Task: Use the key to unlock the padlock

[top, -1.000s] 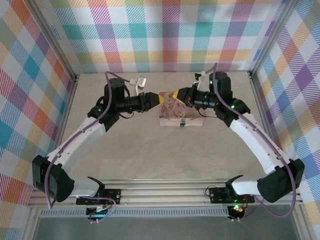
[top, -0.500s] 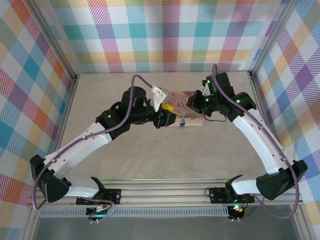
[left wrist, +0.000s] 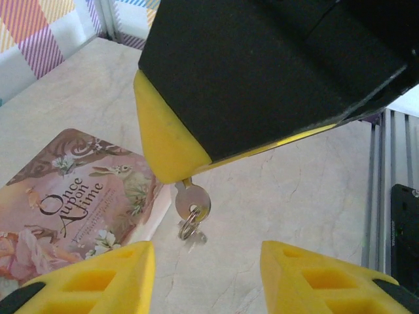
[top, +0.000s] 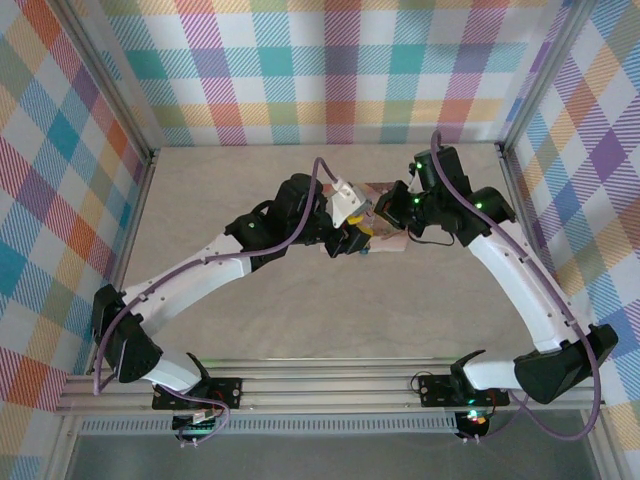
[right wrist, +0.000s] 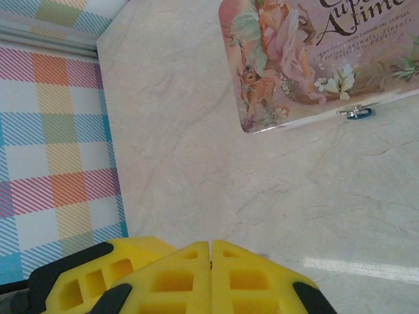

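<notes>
Two-arm workspace seen from above and from both wrists. The left gripper [left wrist: 206, 278] has its two yellow, wedge-shaped fingertips [left wrist: 91, 278] spread apart, with bare table between them and nothing gripped. The right gripper [right wrist: 211, 261] has its yellow fingertips pressed flat together along a single seam. In the left wrist view one black right-hand finger with a yellow tip [left wrist: 167, 140] crosses the upper part of the picture. From under that tip hangs the small, thin, silvery metal key [left wrist: 192, 200], bow downward, with a little wire ring threaded through its hole. The key appears to be pinched between the closed right fingertips, although the contact itself is hidden behind the yellow tip. The key hangs above the pale, marble-patterned table [right wrist: 229, 176], just beside the near corner of the flat pink box [left wrist: 72, 209], whose lid bears a fairy picture, white flowers and the words "Once upon a Time". The tiny blue-bodied padlock [right wrist: 359, 113] with a small silvery shackle sits at the middle of one long edge of the box, fastened at a small metal clasp and lying low against the table. In the right wrist view it is well apart from the closed fingertips. In the overhead view both arms converge from either side on the box, at the far middle of the table. The left gripper covers the box's left part and the right gripper is over its right part. Colourful plaid walls [top: 330, 70] enclose the table on three sides.
</notes>
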Motion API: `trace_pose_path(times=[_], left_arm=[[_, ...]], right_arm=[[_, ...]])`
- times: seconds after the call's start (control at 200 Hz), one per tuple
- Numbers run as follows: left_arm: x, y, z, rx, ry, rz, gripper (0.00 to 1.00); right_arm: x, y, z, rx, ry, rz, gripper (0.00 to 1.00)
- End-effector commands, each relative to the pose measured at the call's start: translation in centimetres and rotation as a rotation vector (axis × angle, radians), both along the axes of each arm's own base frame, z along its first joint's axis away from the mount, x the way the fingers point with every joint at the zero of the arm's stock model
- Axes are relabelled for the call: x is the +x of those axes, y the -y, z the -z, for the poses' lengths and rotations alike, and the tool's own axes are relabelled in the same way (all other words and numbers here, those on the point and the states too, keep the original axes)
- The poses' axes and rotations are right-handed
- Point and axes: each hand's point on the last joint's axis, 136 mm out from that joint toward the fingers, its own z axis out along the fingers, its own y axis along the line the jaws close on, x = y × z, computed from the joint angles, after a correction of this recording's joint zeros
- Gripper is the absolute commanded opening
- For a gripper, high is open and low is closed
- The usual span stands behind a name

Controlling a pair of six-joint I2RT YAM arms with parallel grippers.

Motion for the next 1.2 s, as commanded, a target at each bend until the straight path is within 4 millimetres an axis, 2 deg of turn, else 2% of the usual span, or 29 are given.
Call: trace_pose_path(times=[0.0, 0.3, 0.435, 0.545, 0.665, 0.73, 0.94, 1.15, 1.2], left_arm=[[-0.4, 1.3, -2.9, -0.066, 0.077, 0.057, 0.46], [0.5, 2.1, -2.4, -0.048, 0.086, 0.056, 0.44], [0.8, 2.3, -1.8, -0.022, 0.084, 0.058, 0.35], [0.9, 2.2, -1.2, 0.008, 0.101, 0.052, 0.14], [1.0, 2.2, -1.0, 0.031, 0.121, 0.044, 0.00], [0.8, 1.8, -0.1, 0.063, 0.091, 0.035, 0.00], [0.7, 1.8, 0.4, 0.062, 0.023, 0.011, 0.00], [0.6, 1.7, 0.6, -0.030, -0.112, 0.006, 0.00], [0.8, 1.8, -0.1, -0.082, -0.127, 0.008, 0.00]], right_arm=[[-0.6, 0.0, -0.4, 0.029, -0.001, 0.012, 0.00], [-0.7, -0.1, -0.2, 0.049, -0.013, 0.023, 0.00], [-0.8, -0.1, -0.2, 0.058, -0.023, 0.032, 0.00], [-0.8, 0.0, -0.4, 0.066, -0.029, 0.047, 0.00], [-0.7, 0.1, -0.6, 0.075, -0.032, 0.065, 0.00], [-0.7, 0.0, -0.6, 0.087, -0.040, 0.073, 0.00], [-0.4, -0.5, -0.8, 0.133, -0.040, 0.086, 0.00], [0.1, -0.5, -1.8, 0.179, 0.019, 0.102, 0.23], [0.2, -0.5, -2.1, 0.193, 0.038, 0.107, 0.28]])
